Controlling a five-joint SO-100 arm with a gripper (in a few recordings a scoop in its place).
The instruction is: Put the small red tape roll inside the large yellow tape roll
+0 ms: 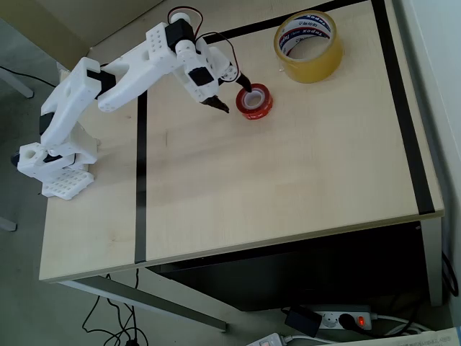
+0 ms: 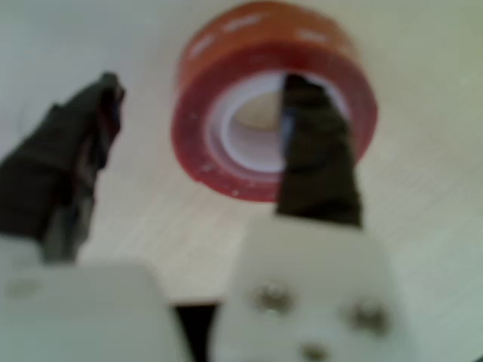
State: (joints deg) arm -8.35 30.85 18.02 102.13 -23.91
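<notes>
The small red tape roll [image 1: 261, 108] lies flat on the light wooden table, right of the white arm in the overhead view. My gripper [image 1: 235, 99] is open and straddles the roll's left wall. One dark finger reaches into the white core and the other finger [image 1: 220, 107] stands outside on the left. The wrist view shows the red roll [image 2: 249, 38] up close, with the right finger [image 2: 313, 151] in its hole and my gripper [image 2: 204, 87] partly open. The large yellow tape roll [image 1: 311, 66] stands at the back right, apart from the red one.
Black tape lines [image 1: 140, 180] cross the table [image 1: 288, 187] on the left, along the back and down the right side. The arm's white base [image 1: 57, 166] sits at the table's left edge. A power strip [image 1: 346, 318] and cables lie on the floor in front.
</notes>
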